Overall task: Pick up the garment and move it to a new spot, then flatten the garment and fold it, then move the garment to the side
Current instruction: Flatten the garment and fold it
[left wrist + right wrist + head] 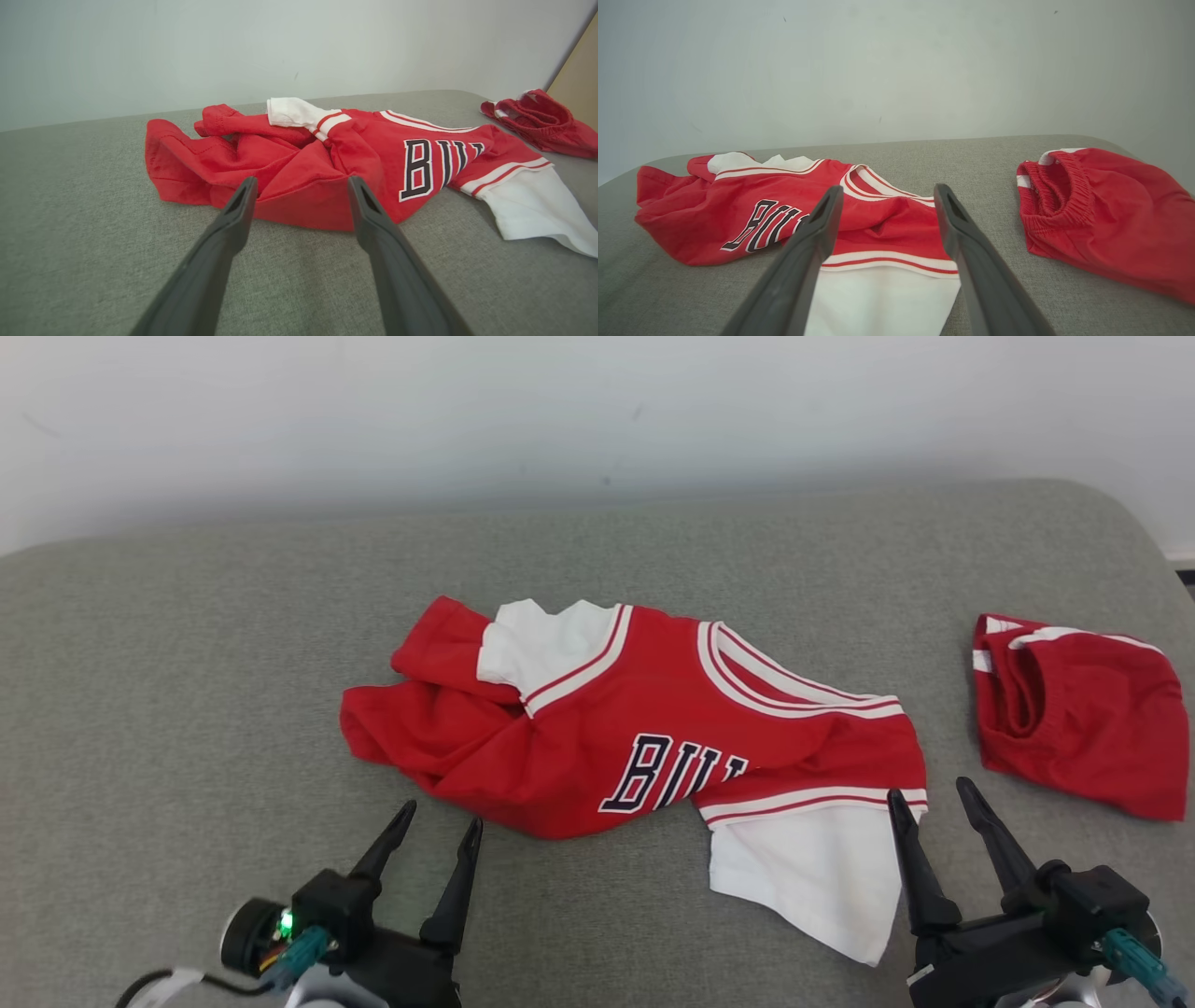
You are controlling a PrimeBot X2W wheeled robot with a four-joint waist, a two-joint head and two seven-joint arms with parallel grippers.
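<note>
We judge garment light, limp, bunched. Left end effector wide, red hem just ahead; right end effector wide, white sleeve beside tips. We'd pinch those edges.

Crumpled red jersey on grey surface

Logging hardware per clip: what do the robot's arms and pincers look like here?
Both the left pincer and right pincer have two long, tapering matte-black fingers on blocky black bodies. Each carries a teal connector; the left also shows a green light and a black cable with a white tag.
</note>
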